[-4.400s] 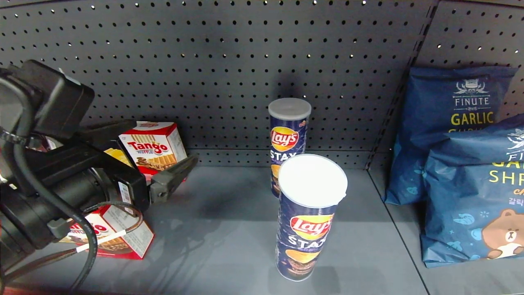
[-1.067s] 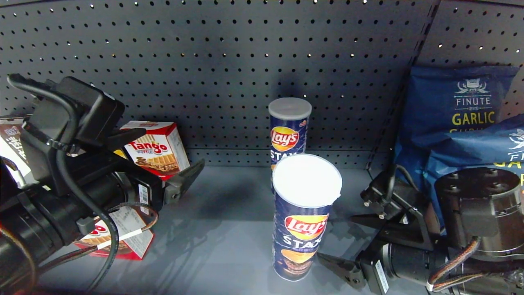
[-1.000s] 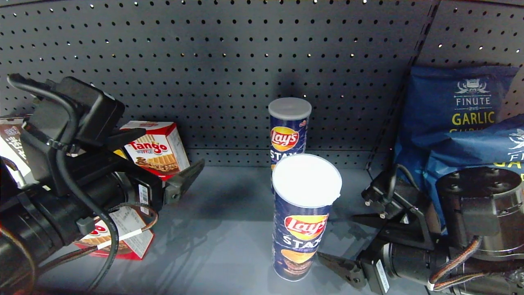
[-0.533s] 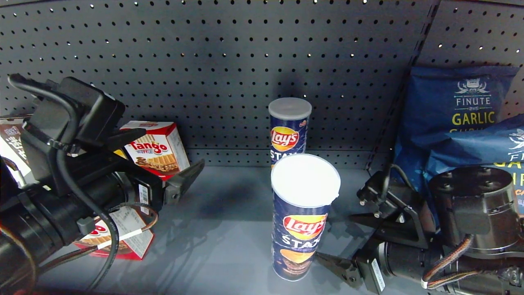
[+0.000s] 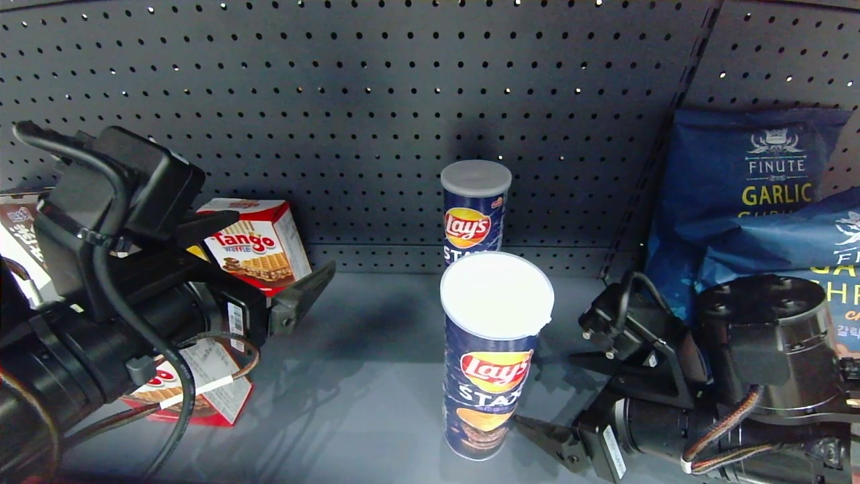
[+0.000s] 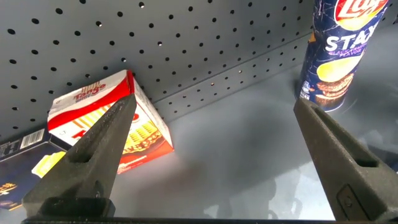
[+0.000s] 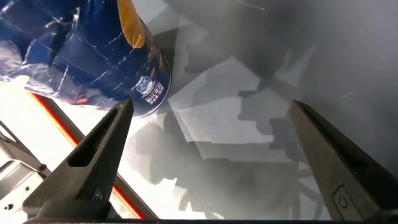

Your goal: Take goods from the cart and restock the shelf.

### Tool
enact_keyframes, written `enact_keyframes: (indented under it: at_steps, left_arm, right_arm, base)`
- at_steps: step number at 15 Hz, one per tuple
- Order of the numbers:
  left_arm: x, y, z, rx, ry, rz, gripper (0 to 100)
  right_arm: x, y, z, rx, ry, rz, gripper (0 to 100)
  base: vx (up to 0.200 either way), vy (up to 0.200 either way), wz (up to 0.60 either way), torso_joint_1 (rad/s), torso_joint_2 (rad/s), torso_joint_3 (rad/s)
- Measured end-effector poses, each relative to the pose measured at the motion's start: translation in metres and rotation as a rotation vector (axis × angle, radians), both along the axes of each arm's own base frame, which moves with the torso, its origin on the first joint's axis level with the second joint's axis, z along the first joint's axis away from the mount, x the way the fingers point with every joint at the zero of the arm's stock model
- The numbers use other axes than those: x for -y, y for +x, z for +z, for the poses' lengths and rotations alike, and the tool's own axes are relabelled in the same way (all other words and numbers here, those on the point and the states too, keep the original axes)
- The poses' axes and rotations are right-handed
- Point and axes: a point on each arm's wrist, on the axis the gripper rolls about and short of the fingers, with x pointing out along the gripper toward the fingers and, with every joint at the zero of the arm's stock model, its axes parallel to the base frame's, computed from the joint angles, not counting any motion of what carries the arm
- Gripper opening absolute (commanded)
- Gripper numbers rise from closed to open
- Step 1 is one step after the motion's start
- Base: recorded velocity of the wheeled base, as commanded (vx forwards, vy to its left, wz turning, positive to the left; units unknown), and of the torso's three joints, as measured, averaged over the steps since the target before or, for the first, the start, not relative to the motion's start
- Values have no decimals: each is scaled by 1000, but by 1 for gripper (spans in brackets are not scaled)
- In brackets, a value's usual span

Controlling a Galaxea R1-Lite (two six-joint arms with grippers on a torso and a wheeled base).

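Blue, tall front can (image 5: 490, 376) at lower centre: one brush from your wide-spread right tool (image 5: 557, 393) beside it could topple it. Left tool (image 5: 269, 250) gapes too.

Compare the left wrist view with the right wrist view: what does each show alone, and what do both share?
Left wrist only: a red-and-white wafer box in front of the pegboard back panel. Right wrist only: a red strip along what looks like the shelf's front edge. Both: the lower part of a blue chip can, the grey shelf floor, and an open gripper, the left gripper and right gripper.
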Motion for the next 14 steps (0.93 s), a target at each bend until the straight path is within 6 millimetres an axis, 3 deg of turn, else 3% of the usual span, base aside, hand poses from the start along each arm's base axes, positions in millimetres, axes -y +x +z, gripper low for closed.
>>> enact_keyframes:
  at_steps: [5,7,10,12,14]
  left_arm:
    - [-1,-1,5,36,-20,1,100]
    - [-7,-5,27,107,-58,35,100]
    - [-27,-25,51,197,-84,148,100]
    - [-46,-49,49,193,-82,256,100]
    - [-66,-74,37,166,-66,391,100]
  right_arm:
    - [13,-5,22,73,79,-24,100]
    - [32,-10,38,128,128,-75,100]
    - [85,-32,67,272,234,-242,100]
    - [130,-55,69,371,271,-429,100]
    - [156,-81,58,436,276,-573,100]
  base:
    - [0,0,0,0,0,0]
    - [0,0,0,0,0,0]
    - [0,0,0,0,0,0]
    - [0,0,0,0,0,0]
    - [0,0,0,0,0,0]
